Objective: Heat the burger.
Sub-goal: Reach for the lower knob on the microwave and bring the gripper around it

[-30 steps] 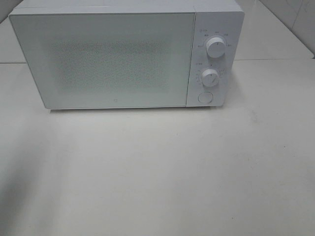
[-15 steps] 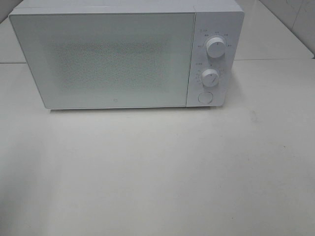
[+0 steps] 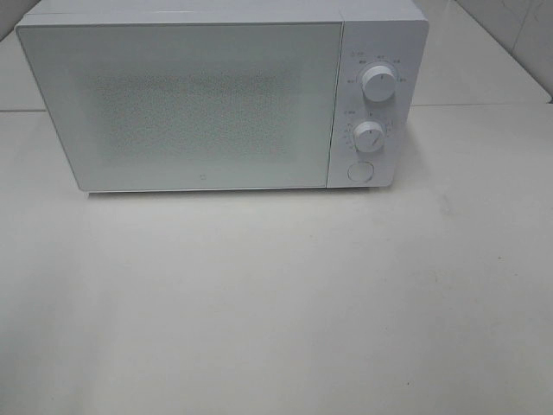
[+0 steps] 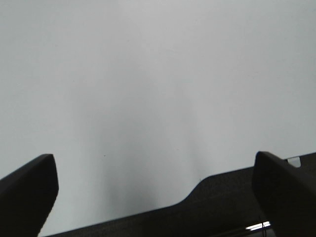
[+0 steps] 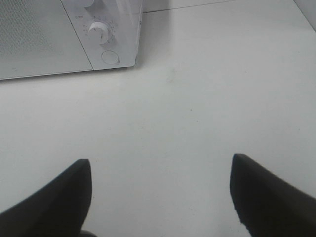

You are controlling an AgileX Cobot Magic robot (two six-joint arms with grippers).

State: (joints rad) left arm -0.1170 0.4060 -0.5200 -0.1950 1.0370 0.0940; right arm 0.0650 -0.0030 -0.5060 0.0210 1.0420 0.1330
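Observation:
A white microwave stands at the back of the table with its door shut; the burger is out of view. Two round knobs and a round button sit on its right panel. Neither arm shows in the high view. In the left wrist view my left gripper is open over bare white table, nothing between its dark fingers. In the right wrist view my right gripper is open too, empty, well in front of the microwave's control panel.
The white tabletop spreads in front of the microwave. A dark table edge runs under the left gripper. A tiled wall rises at the back right.
A faint shadow at the left front of the table has faded out of the high view. The microwave has not moved.

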